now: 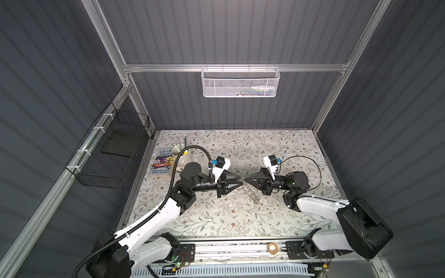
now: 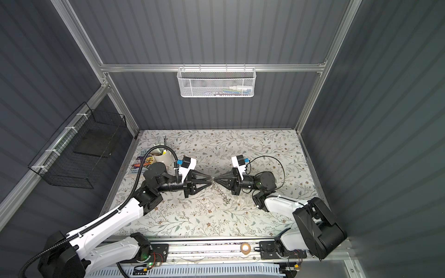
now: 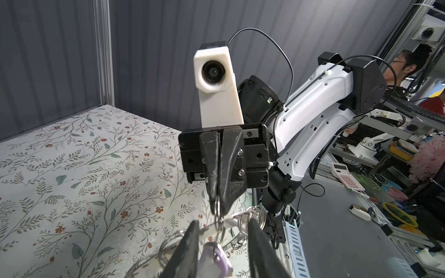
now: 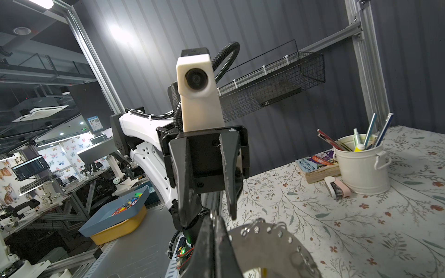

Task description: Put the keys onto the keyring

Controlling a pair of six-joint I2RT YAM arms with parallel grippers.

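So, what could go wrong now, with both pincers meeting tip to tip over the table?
1. The right pincer is shut on only a thin wire loop of the large flat grey metal keyring; the ring may swing or slip out.
2. The left pincer stands open around the pale lilac plastic tag; closing could miss it or snag a neighbouring loop.

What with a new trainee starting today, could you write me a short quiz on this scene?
1. True or false: the right tool is open.
2. Which colour is the key tag seen between the fingers of the left tool? A yellow, B lilac, C red.
3. Fill in: beside the book stands a white ____ holding pens.
Key: 1 false, it is shut on a loop of the keyring; 2 B; 3 bucket.
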